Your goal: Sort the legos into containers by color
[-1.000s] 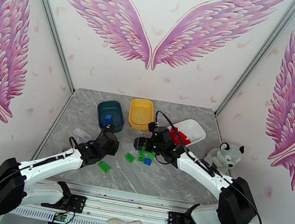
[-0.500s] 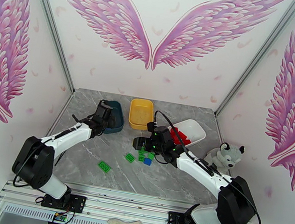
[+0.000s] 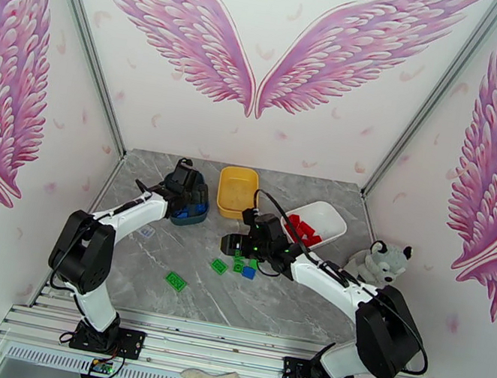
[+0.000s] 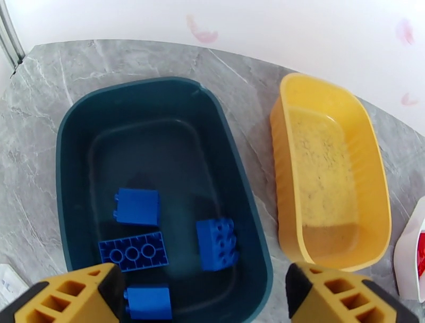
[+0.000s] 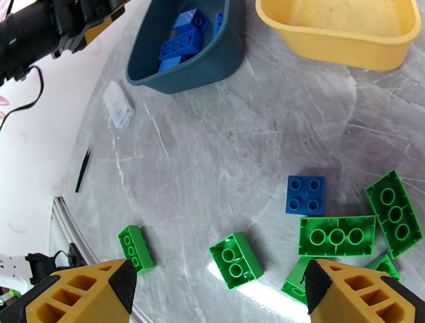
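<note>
Fingers of my left gripper (image 4: 202, 297) stand spread wide, holding nothing, over the near end of the dark teal tub (image 4: 74, 159) — four blue bricks (image 4: 137, 206) lie inside. The yellow tub (image 4: 372, 175) sits just beside it. My right gripper (image 5: 218, 292) is spread too, empty, above green bricks (image 5: 336, 235) and one blue brick (image 5: 305, 195) on the marble table (image 5: 212, 138) — red bricks (image 3: 306, 231) lie in the white tub (image 3: 329, 216).

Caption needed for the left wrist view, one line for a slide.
Left hand, open, above the dark teal tub with four blue bricks inside; the yellow tub beside it has no bricks.
</note>
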